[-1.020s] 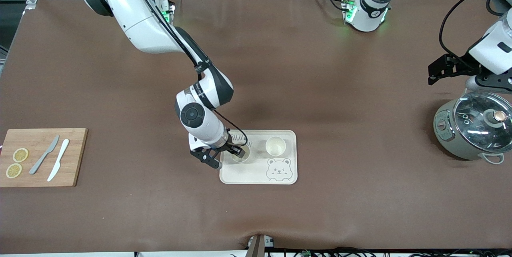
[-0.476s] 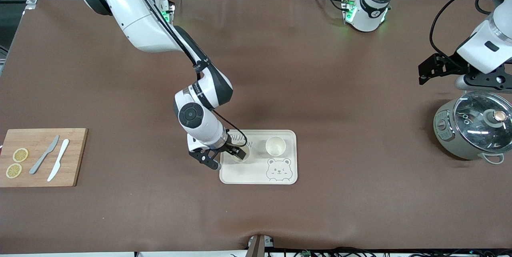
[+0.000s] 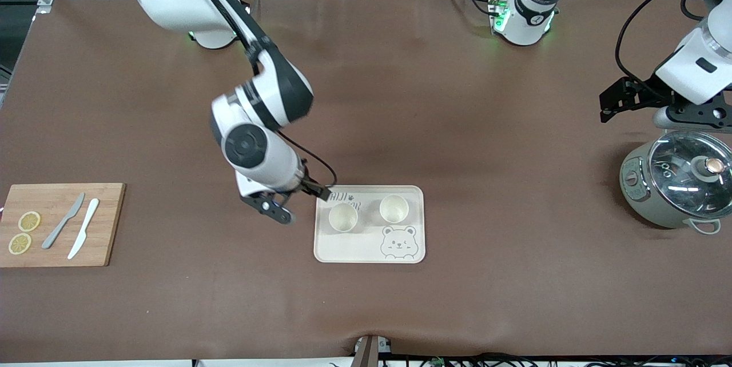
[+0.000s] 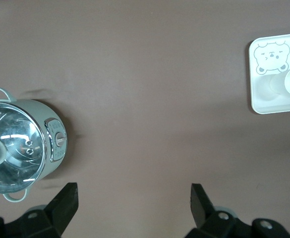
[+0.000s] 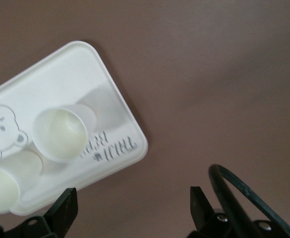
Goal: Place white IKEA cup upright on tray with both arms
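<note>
The tray (image 3: 369,252) bears grey lettering along the edge farther from the front camera. In the right wrist view it reads "TAIJI BEAR" (image 5: 107,149) with a small paw mark between the words. In the front view only part of the lettering shows, at the opposite corner from a bear-face drawing (image 3: 398,241).

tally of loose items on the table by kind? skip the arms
Cups: 2
Tray: 1
Cutting board: 1
Knives: 2
Lemon slices: 2
Pot with glass lid: 1
Total: 9
</note>
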Robot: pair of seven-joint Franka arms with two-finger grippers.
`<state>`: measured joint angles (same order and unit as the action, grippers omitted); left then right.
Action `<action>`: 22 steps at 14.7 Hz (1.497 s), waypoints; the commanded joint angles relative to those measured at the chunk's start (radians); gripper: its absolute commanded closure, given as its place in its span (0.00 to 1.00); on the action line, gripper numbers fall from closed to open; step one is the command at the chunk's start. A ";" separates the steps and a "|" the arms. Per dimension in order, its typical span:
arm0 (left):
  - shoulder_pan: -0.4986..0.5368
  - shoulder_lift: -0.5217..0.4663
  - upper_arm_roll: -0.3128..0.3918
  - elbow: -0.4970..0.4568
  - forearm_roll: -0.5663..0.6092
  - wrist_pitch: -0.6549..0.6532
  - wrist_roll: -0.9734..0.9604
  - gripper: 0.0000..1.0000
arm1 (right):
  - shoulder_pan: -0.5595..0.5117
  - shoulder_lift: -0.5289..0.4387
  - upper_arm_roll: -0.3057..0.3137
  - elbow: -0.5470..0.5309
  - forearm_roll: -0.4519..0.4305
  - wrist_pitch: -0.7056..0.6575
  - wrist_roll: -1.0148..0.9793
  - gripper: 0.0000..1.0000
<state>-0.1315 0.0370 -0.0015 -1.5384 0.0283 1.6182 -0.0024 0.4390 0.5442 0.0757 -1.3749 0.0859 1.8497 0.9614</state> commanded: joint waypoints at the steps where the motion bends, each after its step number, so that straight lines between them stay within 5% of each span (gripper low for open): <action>1: 0.009 0.004 -0.008 0.009 0.021 0.005 -0.010 0.00 | -0.048 -0.249 0.010 -0.213 -0.003 -0.079 -0.074 0.00; 6: 0.009 0.007 -0.006 0.009 0.024 0.021 -0.013 0.00 | -0.241 -0.473 0.009 -0.213 -0.002 -0.323 -0.393 0.00; 11: 0.015 0.024 -0.003 0.011 0.024 0.031 -0.008 0.00 | -0.492 -0.543 0.007 -0.208 -0.011 -0.339 -0.875 0.00; 15: 0.013 0.058 -0.002 0.008 0.021 0.075 -0.013 0.00 | -0.510 -0.537 0.009 -0.236 -0.099 -0.178 -0.915 0.00; 22: -0.006 0.067 -0.009 0.004 0.012 0.060 -0.054 0.00 | -0.465 -0.526 0.015 -0.236 -0.100 -0.135 -0.902 0.00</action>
<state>-0.1289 0.1094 -0.0010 -1.5399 0.0284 1.6876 -0.0106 -0.0502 0.0229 0.0885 -1.6044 -0.0004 1.6942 0.0501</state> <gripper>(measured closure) 0.000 0.000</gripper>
